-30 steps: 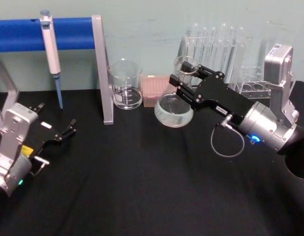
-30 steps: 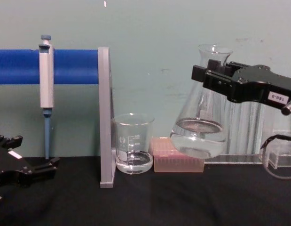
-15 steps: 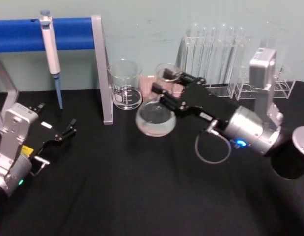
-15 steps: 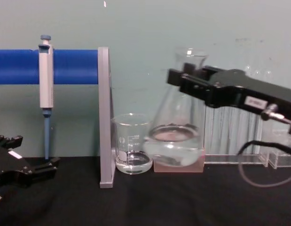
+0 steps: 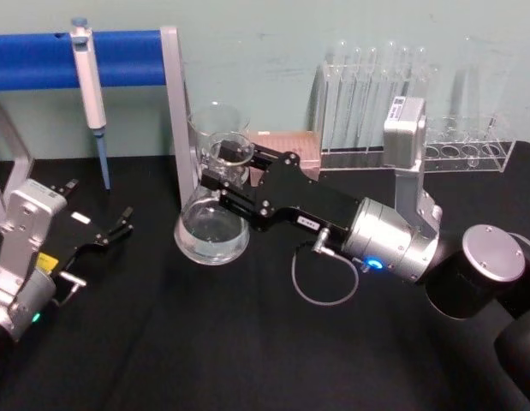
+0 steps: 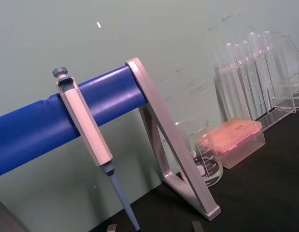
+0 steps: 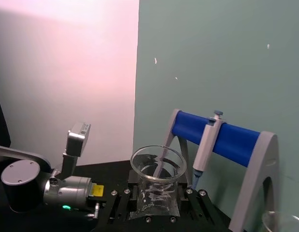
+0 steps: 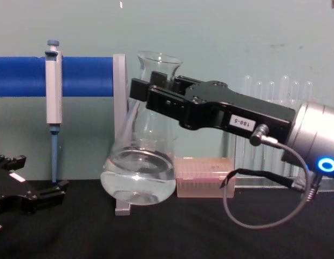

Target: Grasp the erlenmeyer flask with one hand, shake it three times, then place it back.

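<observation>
Sidelong, liquid (image 8: 138, 181) in erlenmeyer flask (image 8: 135, 137), in right pincer (image 8: 156, 91).

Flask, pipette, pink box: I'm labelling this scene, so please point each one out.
Flask (image 8: 138, 181): chest view, on its liquid-filled base.
Pipette (image 8: 53, 86): chest view, on its grey body.
Pink box (image 8: 202, 178): chest view, on its front wall.

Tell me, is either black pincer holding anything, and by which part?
The right pincer holds the erlenmeyer flask by its narrow neck; the left pincer holds nothing.
</observation>
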Robot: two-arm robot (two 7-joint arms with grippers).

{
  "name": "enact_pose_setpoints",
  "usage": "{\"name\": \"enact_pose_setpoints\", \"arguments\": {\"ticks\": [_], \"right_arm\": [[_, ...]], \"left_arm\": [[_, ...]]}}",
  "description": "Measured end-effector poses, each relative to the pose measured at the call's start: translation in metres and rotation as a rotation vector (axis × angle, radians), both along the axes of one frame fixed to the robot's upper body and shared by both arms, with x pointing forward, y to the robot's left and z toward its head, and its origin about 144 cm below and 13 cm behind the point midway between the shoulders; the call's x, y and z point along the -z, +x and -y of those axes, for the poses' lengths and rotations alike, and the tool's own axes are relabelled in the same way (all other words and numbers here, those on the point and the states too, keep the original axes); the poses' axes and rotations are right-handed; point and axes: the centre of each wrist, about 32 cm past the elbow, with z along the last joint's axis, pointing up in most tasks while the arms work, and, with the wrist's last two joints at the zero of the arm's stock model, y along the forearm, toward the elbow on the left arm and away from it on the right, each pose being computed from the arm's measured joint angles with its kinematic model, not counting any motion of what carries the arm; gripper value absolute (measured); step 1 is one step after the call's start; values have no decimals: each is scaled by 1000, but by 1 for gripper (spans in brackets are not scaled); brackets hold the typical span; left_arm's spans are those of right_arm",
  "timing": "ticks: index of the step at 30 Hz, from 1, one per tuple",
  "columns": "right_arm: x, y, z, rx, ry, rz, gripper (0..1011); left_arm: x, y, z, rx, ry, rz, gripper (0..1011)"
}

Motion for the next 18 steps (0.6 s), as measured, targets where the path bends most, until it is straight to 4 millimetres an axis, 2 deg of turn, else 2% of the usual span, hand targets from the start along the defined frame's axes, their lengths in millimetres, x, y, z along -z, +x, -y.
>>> {"name": "enact_pose_setpoints", "arguments": {"ticks": [8,18], "right_arm": [[2,-2,1,34,13,10,453],[4,-16,34,254,38,34,453]], "left_arm": [[0,0,0,0,0,0,1001],[0,0,0,0,0,0,1001]]}}
